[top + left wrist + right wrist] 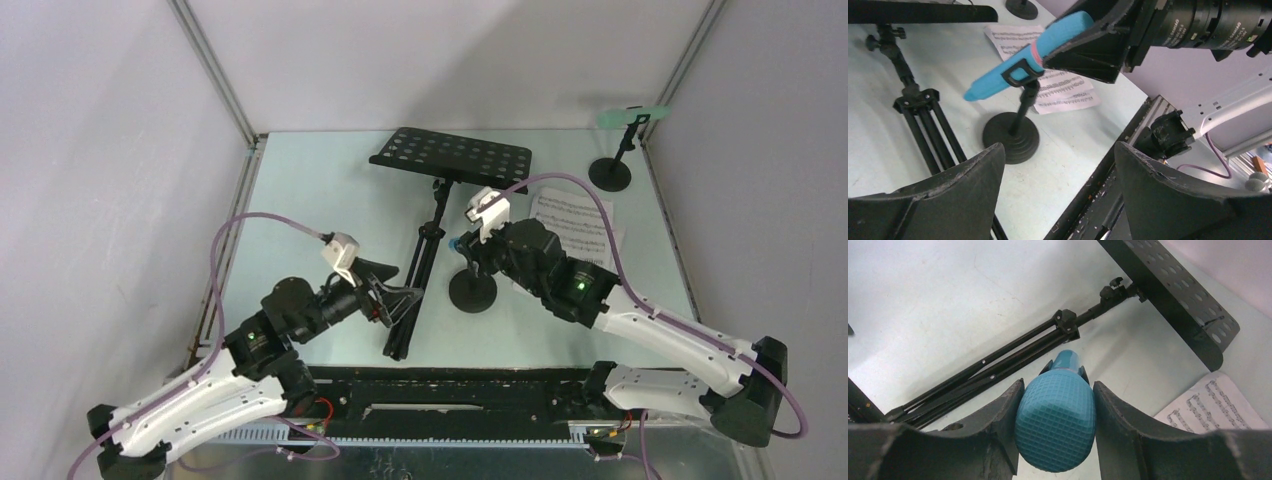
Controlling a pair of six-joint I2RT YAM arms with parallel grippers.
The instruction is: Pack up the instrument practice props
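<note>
The black music rack lies flat, with its perforated desk (450, 155) at the back and its folded tripod legs (415, 280) pointing toward me. The blue toy microphone (1028, 55) sits in the clip of a black round-based holder (472, 290). My right gripper (1055, 410) is shut on the microphone's meshed head (1055, 422). My left gripper (1058, 170) is open and empty, just left of the tripod legs (923, 120) and near the holder's base (1010, 137). The white sheet music (575, 225) lies flat behind the right arm. The mint-green microphone (630, 118) rests on the second holder (610, 173) at the back right.
Grey enclosure walls with metal corner posts (215, 70) close in the table on three sides. The black rail (450, 385) runs along the near edge between the arm bases. Purple cables (250, 220) loop above both arms.
</note>
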